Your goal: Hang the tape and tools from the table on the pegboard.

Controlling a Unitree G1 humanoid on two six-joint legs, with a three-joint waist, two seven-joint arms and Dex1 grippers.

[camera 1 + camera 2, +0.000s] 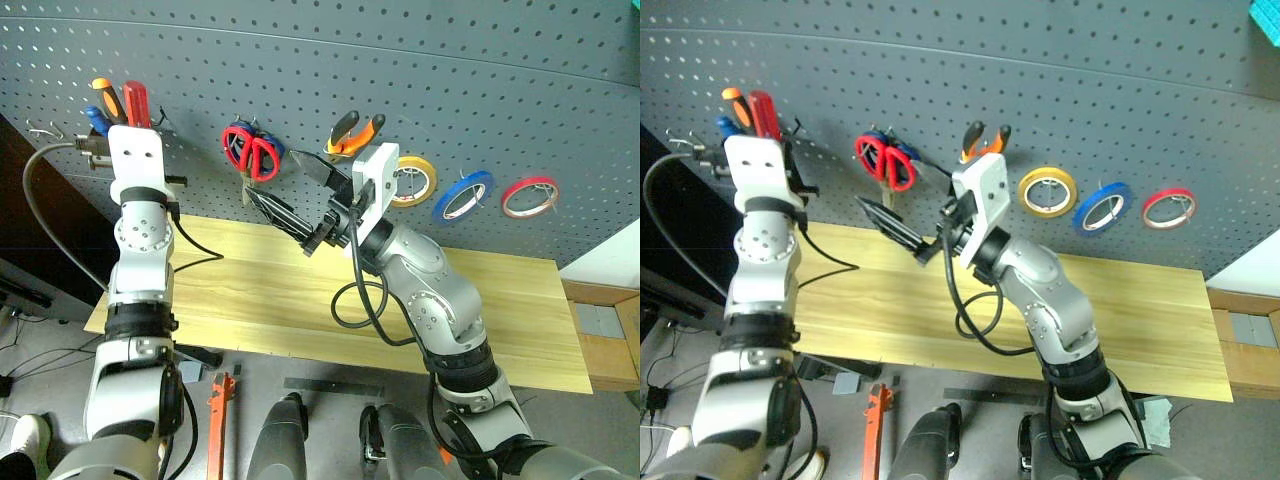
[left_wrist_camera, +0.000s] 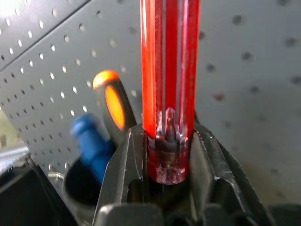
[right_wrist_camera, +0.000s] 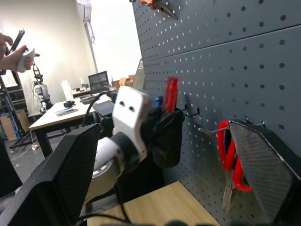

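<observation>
My left gripper is pinched on the screwdriver, its dark red handle standing straight up between my fingers, right at the pegboard and just beside an orange-tipped handle and a blue one that sit in a small black cup holder on the board. I judge this the last step: seating the screwdriver in that holder. My next move calls for lining it up over the holder's mouth without knocking its neighbours, and only then letting go. My right gripper hangs spread and empty above the table, below the red-looped scissors. The pliers already hang, and the blue tape too, between a yellow ring and a red ring.
</observation>
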